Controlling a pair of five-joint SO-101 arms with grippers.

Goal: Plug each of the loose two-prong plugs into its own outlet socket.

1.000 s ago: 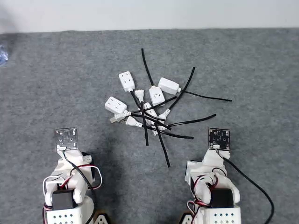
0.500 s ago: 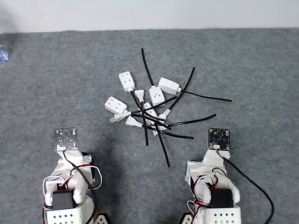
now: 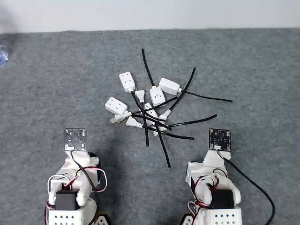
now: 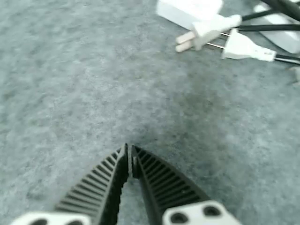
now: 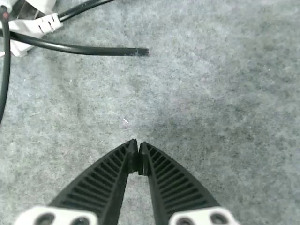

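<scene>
Several white outlet sockets (image 3: pixel 126 81) and white two-prong plugs (image 3: pixel 133 123) with short black cables lie tangled in a pile at the middle of the grey mat. My left gripper (image 4: pixel 129 150) is shut and empty, low over bare mat, with two loose plugs (image 4: pixel 206 32) and a socket (image 4: pixel 187 9) some way ahead of it. Over bare mat as well, my right gripper (image 5: pixel 138 143) is shut on nothing, and a black cable end (image 5: pixel 93 49) and a white plug (image 5: pixel 35 26) lie beyond it. Both arms sit at the near edge, the left arm (image 3: pixel 75 187) and the right arm (image 3: pixel 215 187).
The grey mat (image 3: pixel 56 84) is bare to the left and right of the pile. Loose black cable ends (image 3: pixel 164 150) stick out of the pile toward the arms. A pale wall strip (image 3: pixel 150 14) bounds the far side.
The left arm has swung a little to the right, toward the pile. The right arm and the pile have not moved.
</scene>
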